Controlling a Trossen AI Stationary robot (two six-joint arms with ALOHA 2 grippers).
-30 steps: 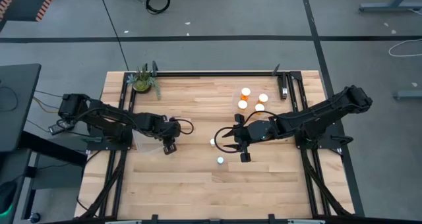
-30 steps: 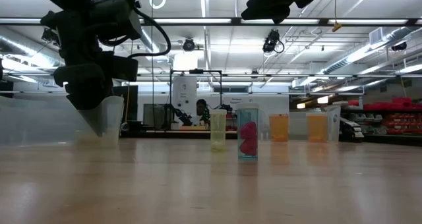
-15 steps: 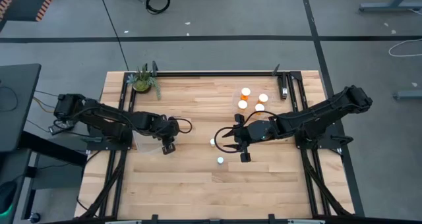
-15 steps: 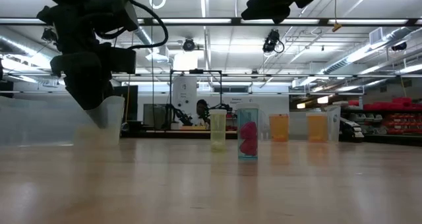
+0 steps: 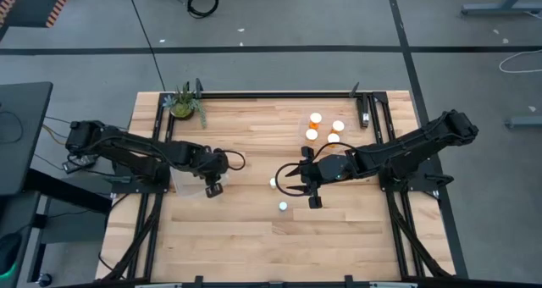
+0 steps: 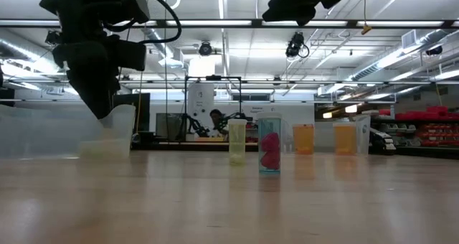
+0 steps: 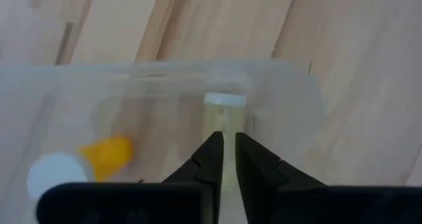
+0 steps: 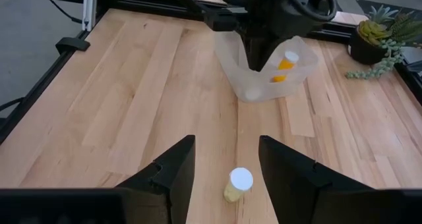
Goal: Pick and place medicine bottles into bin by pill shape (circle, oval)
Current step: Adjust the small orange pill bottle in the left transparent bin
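Two arms: our left gripper (image 7: pixel 225 159), fingers nearly closed and empty, hangs over the clear plastic bin (image 7: pixel 290 95) holding an orange-bodied white-capped bottle (image 7: pixel 86 161); our right gripper (image 8: pixel 224 159) hovers part open above a small white-capped bottle (image 8: pixel 239 184). We should lower squarely before squeezing.

You look straight down on the whole tabletop (image 5: pixel 254 229) from above, level across it from its edge, and closely past each wrist (both wrists share the clear bin (image 8: pixel 264 79)).
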